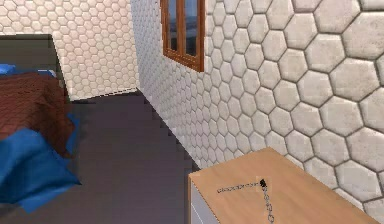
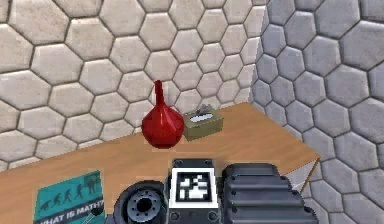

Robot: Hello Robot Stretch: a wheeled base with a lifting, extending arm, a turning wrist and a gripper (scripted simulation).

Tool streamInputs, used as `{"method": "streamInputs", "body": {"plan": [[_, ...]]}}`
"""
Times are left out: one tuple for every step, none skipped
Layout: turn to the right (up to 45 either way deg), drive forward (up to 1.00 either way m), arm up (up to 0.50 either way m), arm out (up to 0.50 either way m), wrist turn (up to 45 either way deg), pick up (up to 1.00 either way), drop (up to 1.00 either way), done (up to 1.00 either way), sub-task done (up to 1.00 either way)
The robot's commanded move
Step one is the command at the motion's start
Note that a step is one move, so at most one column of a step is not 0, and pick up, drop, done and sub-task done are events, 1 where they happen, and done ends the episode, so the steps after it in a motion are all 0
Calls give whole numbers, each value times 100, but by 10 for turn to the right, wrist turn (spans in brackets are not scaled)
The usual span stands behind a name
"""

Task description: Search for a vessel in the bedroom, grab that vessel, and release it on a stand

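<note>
Gripper (image 2: 140,206), jaw state not discernible, near red vase (image 2: 160,124) on desk (image 2: 100,162); centre on tissue box, right of bulb

The vase (image 2: 160,125) is glossy red, smooth like glazed ceramic or glass. The desk (image 2: 255,150) top is pale matt wood. The walls (image 2: 80,60) are rough-looking hexagonal stone tile. The blanket (image 1: 30,165) is soft blue cloth; the floor (image 1: 130,140) dark and matt.

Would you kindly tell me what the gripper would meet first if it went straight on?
Most likely the red vase on the wooden tabletop just beyond the gripper, though depth is unclear.
</note>
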Motion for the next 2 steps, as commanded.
{"method": "streamInputs", "body": {"plan": [[0, 0, 0, 32, 0, 0, 0, 0, 0], [0, 0, 0, 0, 450, 0, 0, 0, 0]]}}
